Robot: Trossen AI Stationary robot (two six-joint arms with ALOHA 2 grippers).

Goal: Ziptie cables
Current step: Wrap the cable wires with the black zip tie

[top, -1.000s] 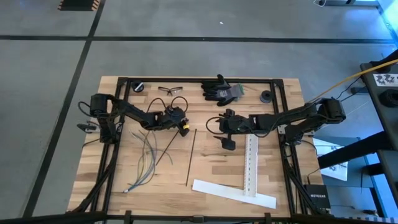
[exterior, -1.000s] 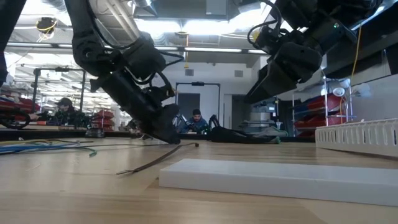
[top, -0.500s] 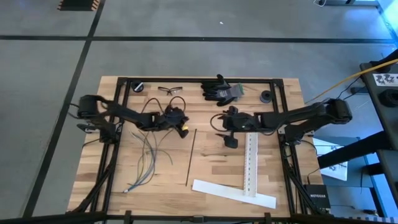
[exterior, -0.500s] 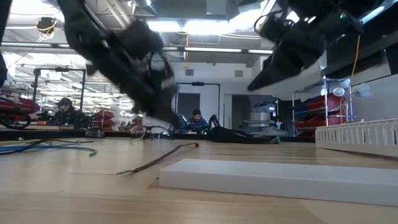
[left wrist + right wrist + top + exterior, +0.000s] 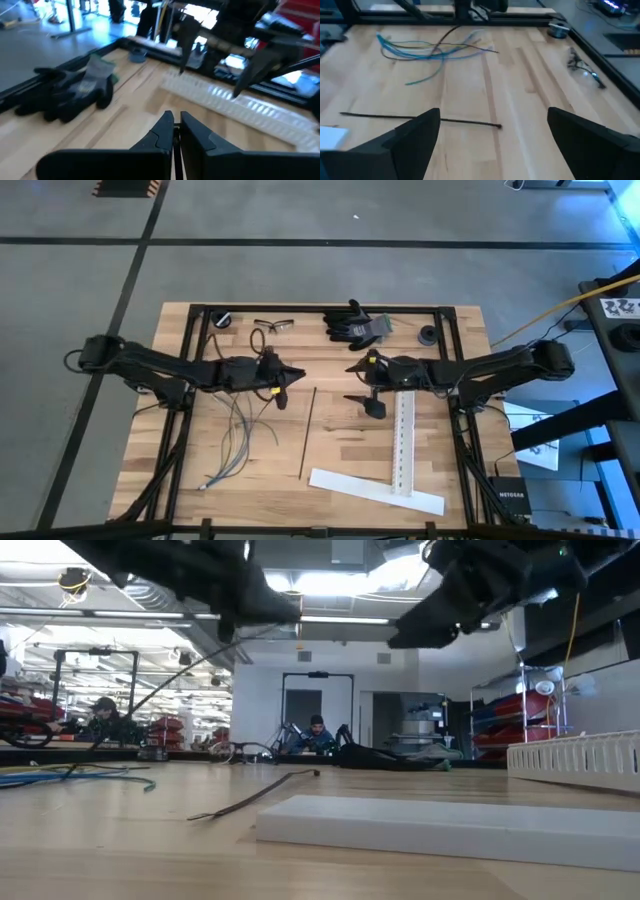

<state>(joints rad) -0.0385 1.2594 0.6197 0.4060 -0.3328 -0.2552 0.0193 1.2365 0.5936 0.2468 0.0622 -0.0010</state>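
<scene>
My left gripper hangs above the table's middle, shut on a thin black ziptie that slants down from it to the cables. The cables, limp pale blue, grey and greenish wires, lie on the wood to the left of centre, also seen from my right wrist. A second ziptie lies straight on the table; the right wrist view shows it as well. My right gripper stands open in the air facing the left one, with nothing between its fingers. My left gripper pinches the ziptie's upper end between its two shut fingers. The fingers point almost level toward the table's right side. The ziptie hangs slanting below them, and its lower end comes down by the cables on the table.
A white perforated strip and a flat white strip lie at the near right. Black gloves, safety glasses and two round black parts sit along the far edge. A black frame rims the table.
My left gripper has shut on the ziptie, risen well above the table and tipped from pointing down to nearly level. One end of the ziptie has gone up with it; the other end has stayed by the cables. My right gripper has tipped up slightly and stays open.
</scene>
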